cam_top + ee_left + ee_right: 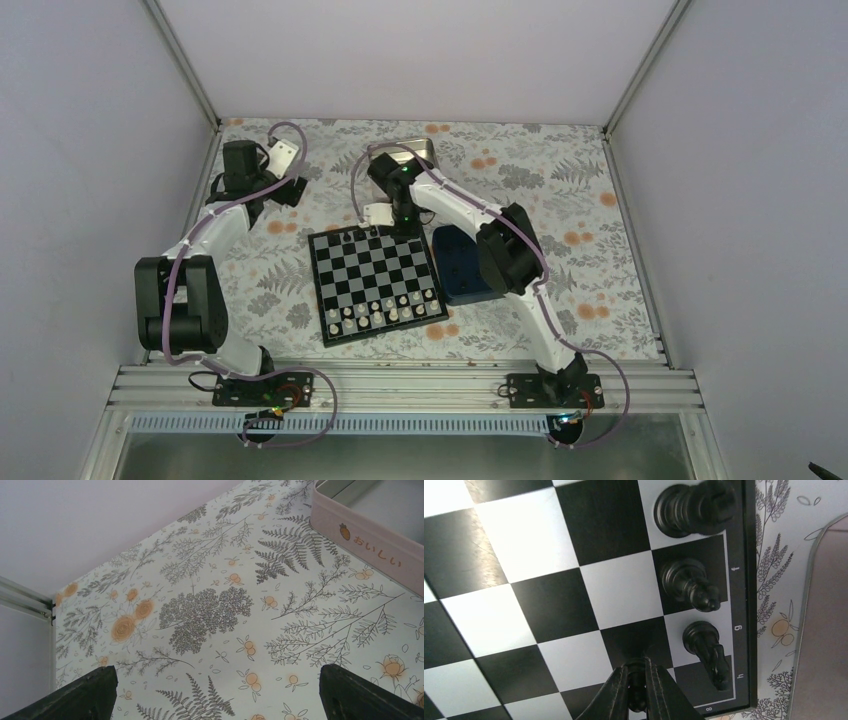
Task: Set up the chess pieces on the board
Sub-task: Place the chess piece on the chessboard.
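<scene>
**Spotter:** While the right arm reaches to the far side, how does its black two-finger right gripper (636, 672) stand?

**Operator:** On my wrist feed it is clenched on a tiny black chessman (637, 692), with the fingers (615, 692) pinching it from both sides. I see it over the small square chessboard with black and silvery-grey checks (524, 540), about one square in from the border, near the corner lettered h and 8. I cannot tell whether the piece touches the square.

**Spotter:** And around it?

**Operator:** Several more black chessmen (689, 582) stand along that far border row, two of them by f and g. From above I see cream-white chessmen (385, 312) in the two near rows. A navy blue square box (462, 265) sits just beside the board's right edge.

**Spotter:** The left side?

**Operator:** The black left gripper (218, 672) is released, with its fingers spread wide over the floral-print tablecloth (200, 610). It is well apart from the board, and a pale pink metal tin (370, 545) is near it.
</scene>
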Available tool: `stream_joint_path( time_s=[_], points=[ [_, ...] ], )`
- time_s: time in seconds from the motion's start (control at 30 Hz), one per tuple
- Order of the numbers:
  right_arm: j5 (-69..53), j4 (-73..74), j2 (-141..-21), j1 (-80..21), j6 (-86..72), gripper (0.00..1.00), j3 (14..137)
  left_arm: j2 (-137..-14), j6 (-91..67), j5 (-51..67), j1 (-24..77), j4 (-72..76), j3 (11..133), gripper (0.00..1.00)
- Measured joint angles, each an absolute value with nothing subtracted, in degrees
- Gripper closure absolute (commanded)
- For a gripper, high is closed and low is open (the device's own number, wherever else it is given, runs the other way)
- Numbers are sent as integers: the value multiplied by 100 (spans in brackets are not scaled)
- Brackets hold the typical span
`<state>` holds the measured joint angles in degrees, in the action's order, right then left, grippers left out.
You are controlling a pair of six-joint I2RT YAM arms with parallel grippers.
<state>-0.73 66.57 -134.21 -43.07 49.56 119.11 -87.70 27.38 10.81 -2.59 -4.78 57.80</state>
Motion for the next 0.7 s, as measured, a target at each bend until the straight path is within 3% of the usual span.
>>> stream_joint_path(
  time_s=[0.7],
  points=[
    [-176,6646,-13616,-4230,5013,89,12164,-8770,2738,1109,-351,-471,5732,0]
  ],
)
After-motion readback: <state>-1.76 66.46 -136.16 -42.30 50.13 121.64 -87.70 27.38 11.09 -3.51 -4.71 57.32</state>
